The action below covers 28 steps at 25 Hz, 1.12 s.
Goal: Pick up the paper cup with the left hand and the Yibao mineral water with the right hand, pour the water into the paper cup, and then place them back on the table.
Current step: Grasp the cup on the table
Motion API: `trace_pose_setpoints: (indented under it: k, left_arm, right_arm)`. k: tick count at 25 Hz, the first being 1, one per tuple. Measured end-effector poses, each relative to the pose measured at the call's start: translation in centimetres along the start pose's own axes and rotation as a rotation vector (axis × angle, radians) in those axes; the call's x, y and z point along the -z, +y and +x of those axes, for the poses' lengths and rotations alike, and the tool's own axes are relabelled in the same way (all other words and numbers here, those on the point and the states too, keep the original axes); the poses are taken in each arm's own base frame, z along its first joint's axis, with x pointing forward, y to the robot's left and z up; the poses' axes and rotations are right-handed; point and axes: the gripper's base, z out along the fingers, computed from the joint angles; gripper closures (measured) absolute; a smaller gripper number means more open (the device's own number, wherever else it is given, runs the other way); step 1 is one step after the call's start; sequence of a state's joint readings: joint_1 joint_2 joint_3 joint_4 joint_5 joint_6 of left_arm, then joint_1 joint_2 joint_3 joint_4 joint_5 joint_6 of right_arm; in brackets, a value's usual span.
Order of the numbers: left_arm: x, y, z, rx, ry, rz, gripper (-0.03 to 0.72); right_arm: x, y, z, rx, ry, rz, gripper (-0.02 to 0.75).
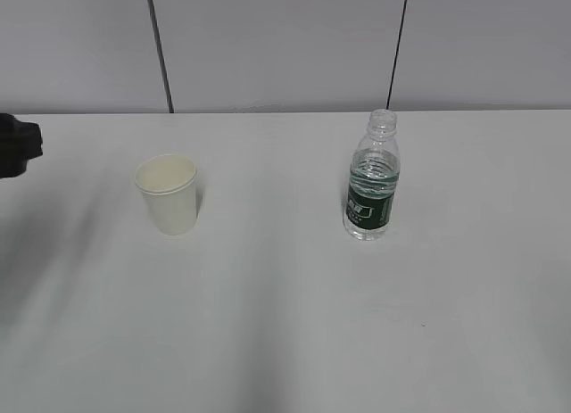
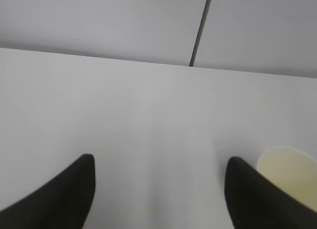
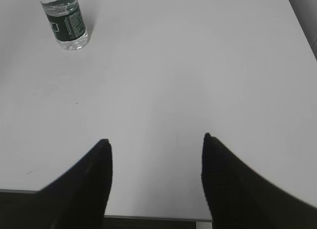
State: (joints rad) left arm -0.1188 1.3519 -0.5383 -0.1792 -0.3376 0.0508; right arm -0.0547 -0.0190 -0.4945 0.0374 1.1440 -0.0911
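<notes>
Cream paper cup [image 1: 167,194] sits left on the desk [image 1: 285,324], uncapped bottle [image 1: 372,181] well right. Left gripper [image 2: 158,189] gapes wide and right gripper [image 3: 154,160] is partly open, both holding nothing. Squeeze too hard and that cup probably crumples.

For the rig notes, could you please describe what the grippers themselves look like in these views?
Little shows. The left gripper has two plain matte black fingers tapering to rounded tips. The right gripper looks the same, with black tapered fingers. No cables, markings or labels are visible. In the exterior view only a black rounded part shows at the left edge.
</notes>
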Motion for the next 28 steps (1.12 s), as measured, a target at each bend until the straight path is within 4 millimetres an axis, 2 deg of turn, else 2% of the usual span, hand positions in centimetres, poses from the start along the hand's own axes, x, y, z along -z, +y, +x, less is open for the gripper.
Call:
trace_pose_setpoints:
  k: [5, 11, 20, 23, 28]
  left_arm:
    - [-1.6, -0.5, 1.3, -0.013, 0.016, 0.006, 0.192]
    - [-1.6, -0.3, 2.0, -0.003, -0.002, -0.004, 0.192]
    - [0.6, 0.6, 6.0, 0.079, -0.028, -0.015, 0.192]
    - [1.6, 0.4, 7.0, 0.081, -0.068, 0.038, 0.192]
    - [2.3, -1.2, 7.6, -0.057, -0.095, 0.219, 0.192]
  right_arm:
    - [0.0, 0.0, 0.0, 0.000, 0.000, 0.000, 0.311]
    - [0.0, 0.0, 0.0, 0.000, 0.000, 0.000, 0.311]
    - [0.0, 0.0, 0.0, 0.000, 0.000, 0.000, 0.311]
    - [0.0, 0.0, 0.0, 0.000, 0.000, 0.000, 0.311]
    - [0.0, 0.0, 0.0, 0.000, 0.000, 0.000, 0.311]
